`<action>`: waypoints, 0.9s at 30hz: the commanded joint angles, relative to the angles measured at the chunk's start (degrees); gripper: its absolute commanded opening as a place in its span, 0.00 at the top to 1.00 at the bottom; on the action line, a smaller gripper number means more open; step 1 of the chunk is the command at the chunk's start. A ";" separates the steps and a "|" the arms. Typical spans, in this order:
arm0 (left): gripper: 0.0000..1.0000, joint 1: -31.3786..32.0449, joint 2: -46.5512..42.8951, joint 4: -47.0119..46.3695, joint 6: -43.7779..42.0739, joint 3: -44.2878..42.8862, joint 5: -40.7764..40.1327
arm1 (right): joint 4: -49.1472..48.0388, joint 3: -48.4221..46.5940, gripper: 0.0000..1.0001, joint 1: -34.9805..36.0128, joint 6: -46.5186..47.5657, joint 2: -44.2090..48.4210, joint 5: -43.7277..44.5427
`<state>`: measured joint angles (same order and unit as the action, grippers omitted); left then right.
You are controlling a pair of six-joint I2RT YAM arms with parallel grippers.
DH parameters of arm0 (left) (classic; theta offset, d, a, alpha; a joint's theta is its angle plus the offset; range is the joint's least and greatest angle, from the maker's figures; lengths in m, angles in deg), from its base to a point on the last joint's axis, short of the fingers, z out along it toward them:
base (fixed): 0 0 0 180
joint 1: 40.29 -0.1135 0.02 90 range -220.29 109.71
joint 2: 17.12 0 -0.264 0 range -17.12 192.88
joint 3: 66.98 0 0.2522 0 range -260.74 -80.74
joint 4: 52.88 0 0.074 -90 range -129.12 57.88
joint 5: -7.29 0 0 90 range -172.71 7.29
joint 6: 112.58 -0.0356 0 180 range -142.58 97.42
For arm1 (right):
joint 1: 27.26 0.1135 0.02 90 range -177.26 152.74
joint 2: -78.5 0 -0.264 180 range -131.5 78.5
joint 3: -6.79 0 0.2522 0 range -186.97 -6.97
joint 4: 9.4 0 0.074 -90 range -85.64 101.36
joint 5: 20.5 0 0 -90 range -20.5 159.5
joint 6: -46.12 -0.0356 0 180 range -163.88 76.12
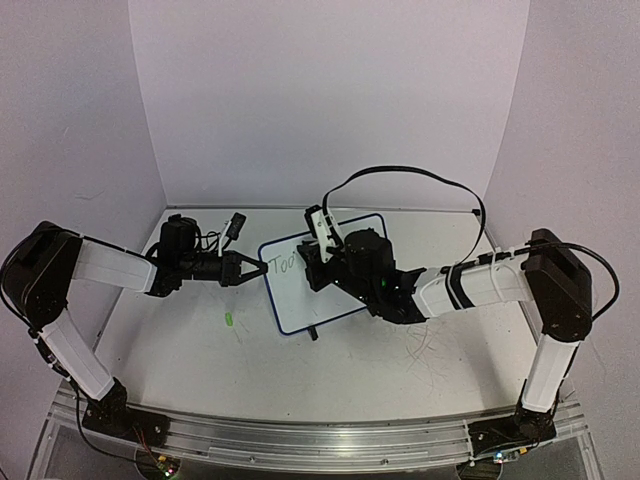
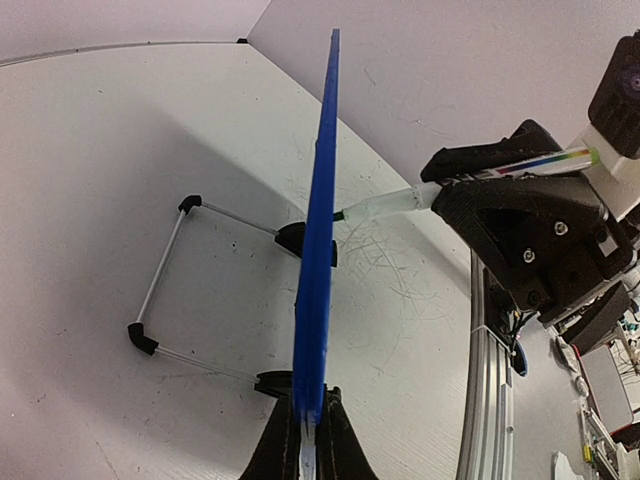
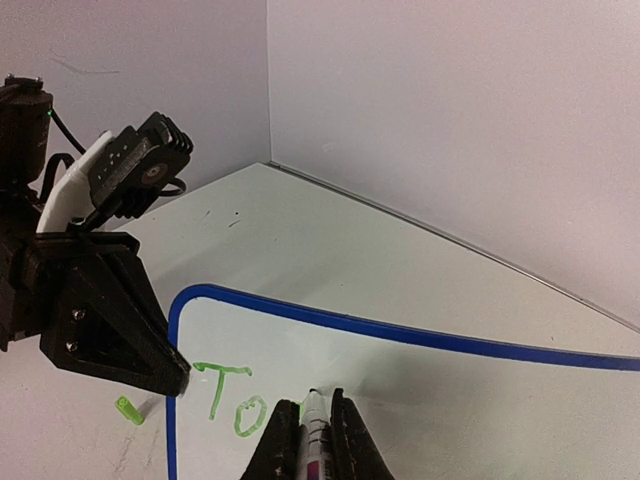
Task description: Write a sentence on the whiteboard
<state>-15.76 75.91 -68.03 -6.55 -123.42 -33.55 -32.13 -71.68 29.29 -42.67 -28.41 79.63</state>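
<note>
The whiteboard [image 1: 305, 290] stands tilted on the table, blue-framed, and shows edge-on in the left wrist view [image 2: 318, 220]. My left gripper [image 1: 262, 268] is shut on its left edge, the jaws pinching the frame [image 2: 310, 445]. My right gripper [image 1: 320, 268] is shut on a white marker [image 3: 316, 440] whose tip touches the board face [image 3: 420, 390]. The sentence [image 3: 228, 395] reads only "Too" in green, with the marker tip just to its right. The marker also shows in the left wrist view [image 2: 400, 203], pointing at the board.
A small green cap [image 1: 228, 319] lies on the table left of the board; it also shows in the right wrist view [image 3: 128, 410]. The board's wire stand with black feet [image 2: 165, 285] rests behind it. Purple walls enclose the table. An aluminium rail [image 1: 300, 440] runs along the near edge.
</note>
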 commanded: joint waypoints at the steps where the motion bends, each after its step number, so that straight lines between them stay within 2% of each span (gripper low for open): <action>1: 1.00 -0.29 -2.24 -0.23 -1.62 -1.09 0.87 | 0.10 -1.25 1.00 -0.44 -0.10 -0.05 3.34; 27: 1.00 -0.31 -2.48 -0.27 -1.62 -1.01 0.73 | 0.87 -0.10 1.00 -0.04 -0.76 0.06 1.25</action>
<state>-15.76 75.89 -68.03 -6.55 -123.42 -33.55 -32.00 -72.00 29.34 -42.67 -28.41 80.35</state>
